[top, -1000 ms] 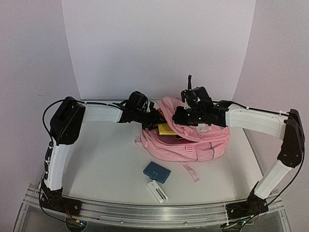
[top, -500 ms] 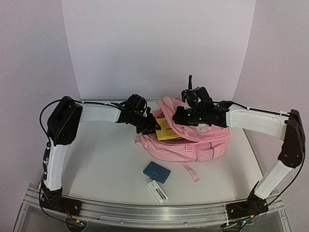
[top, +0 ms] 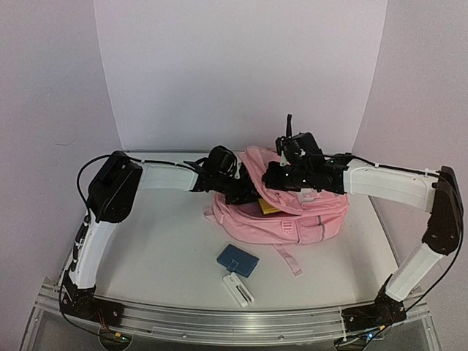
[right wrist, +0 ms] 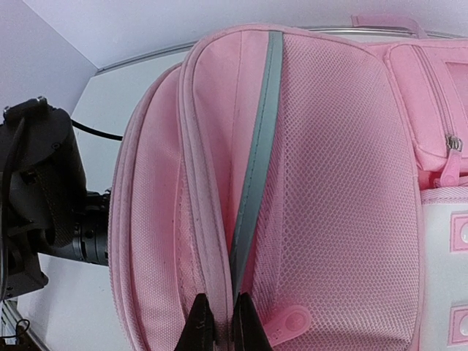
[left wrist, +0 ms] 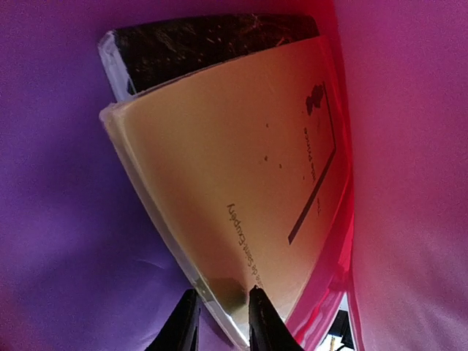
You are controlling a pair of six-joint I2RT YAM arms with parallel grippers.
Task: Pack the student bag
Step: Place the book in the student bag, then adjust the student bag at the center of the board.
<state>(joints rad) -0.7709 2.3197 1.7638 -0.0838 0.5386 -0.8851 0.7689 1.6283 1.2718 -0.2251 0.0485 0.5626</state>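
The student bag (top: 292, 216), pink and soft, lies at the table's back centre. My right gripper (top: 274, 175) is shut on its upper opening edge; the right wrist view has the jaws (right wrist: 218, 311) pinching the pink seam beside a grey strip (right wrist: 256, 168). My left gripper (top: 248, 196) reaches into the bag's mouth from the left. It is partly open around the corner of a yellow book (left wrist: 248, 168), one finger on each side of the edge (left wrist: 223, 311). Only a sliver of the yellow book (top: 269, 208) shows from above. A dark book (left wrist: 212, 44) lies behind it inside.
A blue case (top: 238, 259) and a white flat object (top: 238, 289) lie on the table in front of the bag. A pink strap (top: 289, 259) trails toward them. White backdrop walls stand behind and to the sides. The left arm's wrist (right wrist: 36, 190) sits close beside the bag.
My left gripper has moved right into the bag's opening, and the yellow book sits deeper, so much less of it shows from above. The right gripper has kept its hold and place.
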